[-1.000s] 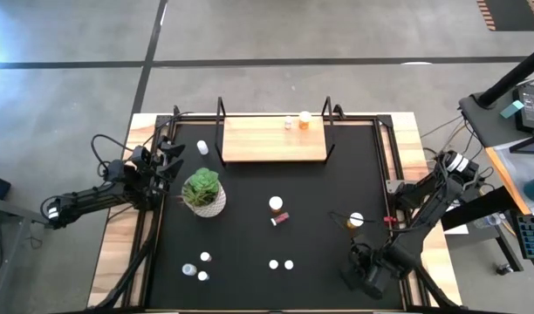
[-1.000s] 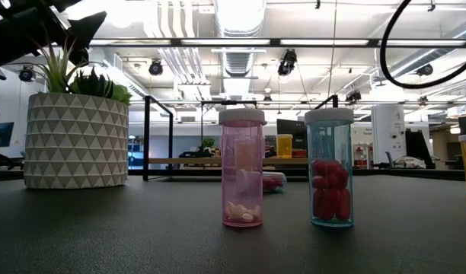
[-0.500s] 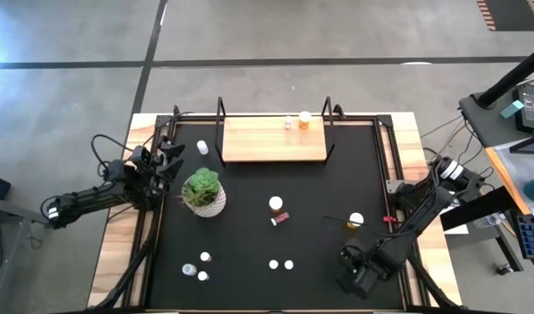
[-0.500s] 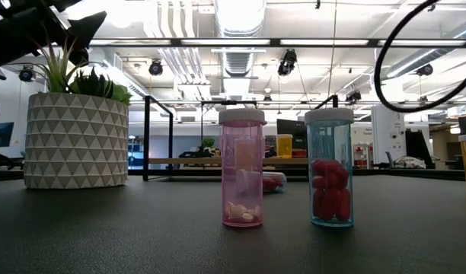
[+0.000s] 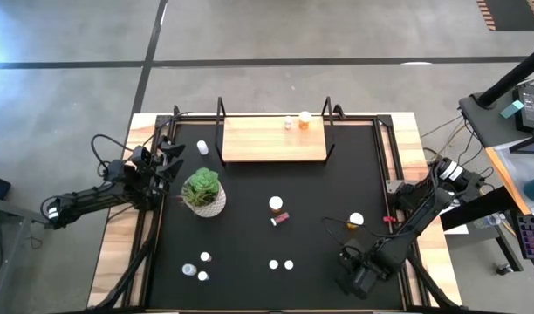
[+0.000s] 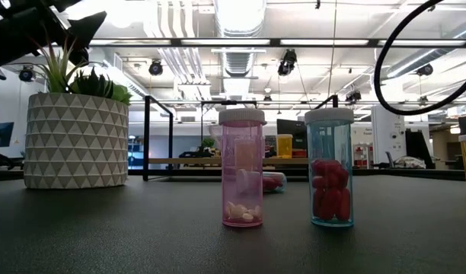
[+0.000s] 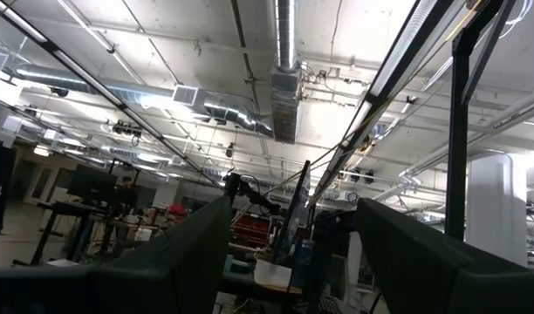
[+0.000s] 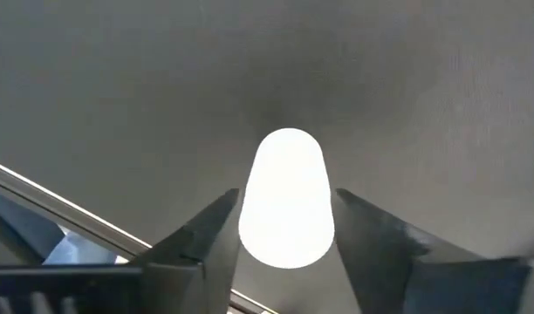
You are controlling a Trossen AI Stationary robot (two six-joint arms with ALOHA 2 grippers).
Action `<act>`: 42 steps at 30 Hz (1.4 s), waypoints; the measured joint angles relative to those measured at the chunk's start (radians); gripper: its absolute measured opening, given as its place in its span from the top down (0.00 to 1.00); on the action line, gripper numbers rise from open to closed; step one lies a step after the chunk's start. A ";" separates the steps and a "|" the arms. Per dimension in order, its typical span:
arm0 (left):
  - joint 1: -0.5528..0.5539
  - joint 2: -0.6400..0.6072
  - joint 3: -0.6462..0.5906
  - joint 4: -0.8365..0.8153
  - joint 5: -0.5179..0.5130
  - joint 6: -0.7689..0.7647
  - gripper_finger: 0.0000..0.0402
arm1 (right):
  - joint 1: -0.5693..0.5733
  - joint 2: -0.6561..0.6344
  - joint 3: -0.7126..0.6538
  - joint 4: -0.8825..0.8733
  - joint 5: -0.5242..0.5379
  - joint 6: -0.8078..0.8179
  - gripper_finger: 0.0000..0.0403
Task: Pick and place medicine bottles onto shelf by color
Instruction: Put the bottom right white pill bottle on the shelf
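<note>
In the right wrist view a white-looking medicine bottle point(image 8: 287, 196) stands between the fingers of my right gripper point(image 8: 286, 194), which is shut on it. In the high view this gripper point(image 5: 352, 272) hangs near the table's front right and hides that bottle. My left gripper point(image 5: 173, 161) waits open at the far left, pointing up at the ceiling point(image 7: 293, 205). The shelf point(image 5: 273, 144) at the far edge carries a white bottle point(image 5: 288, 122) and an orange bottle point(image 5: 304, 118). Several more bottles stand loose on the black table. My right gripper pinches the bottle between its two fingers, one on each opposite side point(image 8: 246, 228). The fingers come from above, pointing steeply down. The bottle stays upright under them. I cannot tell whether its base is on the table.
An orange bottle point(image 5: 355, 220) stands just beyond my right arm. A pink bottle point(image 6: 242, 167) and a blue-tinted one point(image 6: 330, 167) stand near the front edge. A potted plant point(image 5: 203, 192) sits left of centre. A red bottle point(image 5: 279, 218) lies mid-table. The table's edge point(image 8: 66, 209) runs close to the gripper.
My right arm has swung a little toward the table's left along the front edge and sunk slightly, then kept still. Its cable loop has shifted left in the low view. No bottle in view has moved.
</note>
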 joint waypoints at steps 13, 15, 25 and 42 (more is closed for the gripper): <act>0.000 0.000 0.000 0.000 0.000 0.000 0.42 | -0.048 -0.041 0.002 -0.026 0.018 -0.055 0.66; 0.000 0.000 0.000 0.000 0.000 0.000 0.42 | -0.073 -0.054 0.003 -0.039 0.018 -0.078 0.66; 0.000 0.000 0.000 0.000 0.000 0.000 0.42 | -0.290 -0.103 0.014 -0.072 -0.016 -0.238 0.66; 0.000 0.000 0.000 0.000 0.000 0.000 0.42 | -0.722 0.081 0.430 -0.402 0.122 -0.783 0.67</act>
